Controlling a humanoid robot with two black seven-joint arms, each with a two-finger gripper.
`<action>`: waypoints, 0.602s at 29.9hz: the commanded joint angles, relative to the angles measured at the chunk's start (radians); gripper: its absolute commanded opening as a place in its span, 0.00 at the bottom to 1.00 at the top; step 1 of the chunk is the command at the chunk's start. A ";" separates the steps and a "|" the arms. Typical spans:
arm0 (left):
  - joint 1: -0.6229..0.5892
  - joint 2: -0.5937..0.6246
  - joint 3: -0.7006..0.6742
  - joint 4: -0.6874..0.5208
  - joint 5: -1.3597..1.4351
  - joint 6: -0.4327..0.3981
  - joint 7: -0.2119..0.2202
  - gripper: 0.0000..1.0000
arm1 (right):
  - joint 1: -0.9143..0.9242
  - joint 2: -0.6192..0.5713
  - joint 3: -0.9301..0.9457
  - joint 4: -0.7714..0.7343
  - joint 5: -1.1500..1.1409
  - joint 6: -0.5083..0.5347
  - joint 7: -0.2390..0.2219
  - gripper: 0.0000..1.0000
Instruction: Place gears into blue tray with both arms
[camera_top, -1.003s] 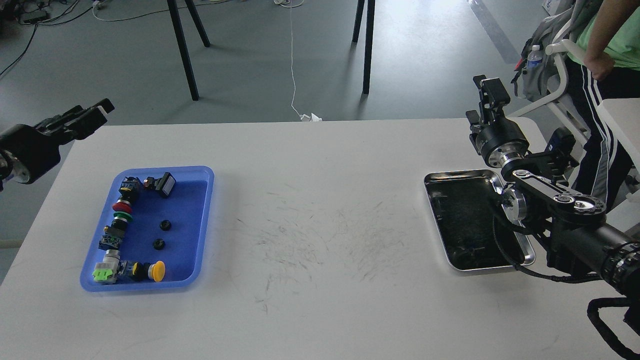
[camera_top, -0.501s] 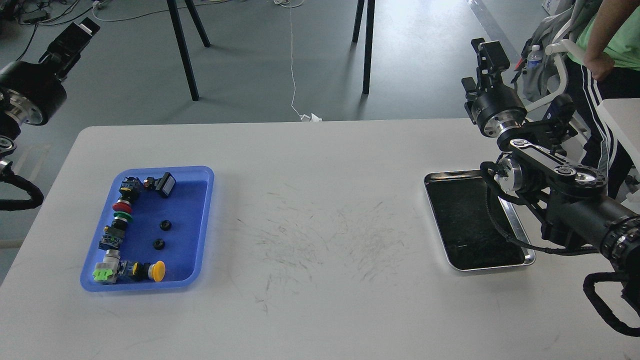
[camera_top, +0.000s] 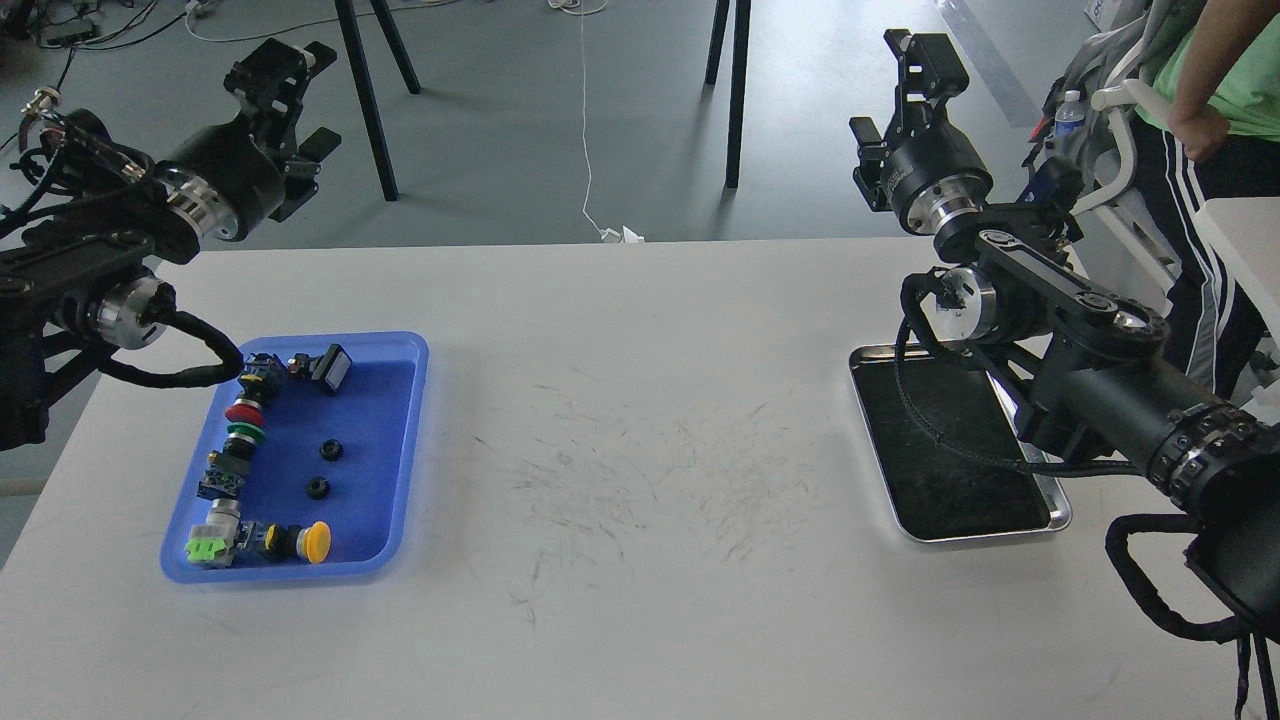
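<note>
Two small black toothed gears with centre holes lie flat in the shallow rectangular blue plastic tray at the left of the white table: the farther gear and the nearer gear, close together but apart, on bare tray floor. A row of colourful push-button switches lines the tray's left and near sides. The shiny metal tray with black lining sits at the right. Left claw and right claw are raised beyond the table's far edge; both are apart.
</note>
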 joint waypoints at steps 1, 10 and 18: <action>0.068 -0.037 -0.110 0.008 -0.045 -0.028 0.000 0.98 | 0.011 0.024 0.006 0.003 0.037 0.010 -0.034 0.98; 0.083 -0.089 -0.153 0.063 -0.067 -0.087 0.000 0.98 | 0.000 0.027 0.045 -0.001 0.255 0.082 -0.087 0.99; 0.092 -0.169 -0.182 0.106 -0.133 -0.126 0.000 0.98 | -0.021 0.036 0.061 -0.005 0.274 0.113 -0.118 0.99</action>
